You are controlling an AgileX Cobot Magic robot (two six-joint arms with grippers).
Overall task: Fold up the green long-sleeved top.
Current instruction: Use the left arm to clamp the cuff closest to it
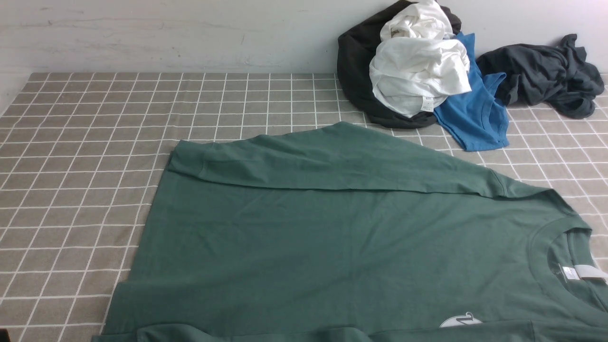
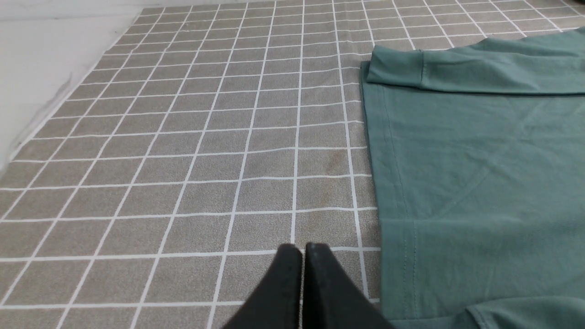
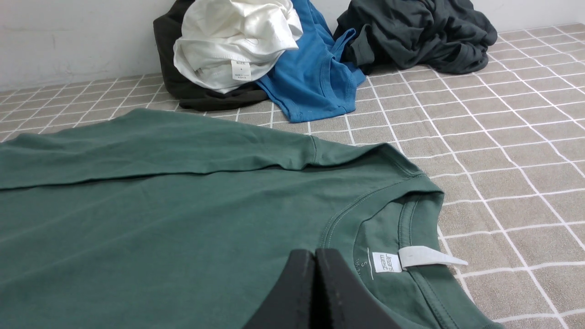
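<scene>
Green long-sleeved top fills the lower centre and right of the front view, flat on the checked surface, one sleeve folded across its body. Soft, light jersey by the look of it: limp, likely to drape and wrinkle, so pinch a seamed edge such as the hem, cuff or collar.

Front view shows neither arm. Left wrist view has the left end effector closed and empty over bare surface beside the hem. Right wrist view has the right end effector closed and empty above the fabric, near the neck label.

Upper right of the front view: white garment, blue tee and dark grey garment, heaped.
</scene>
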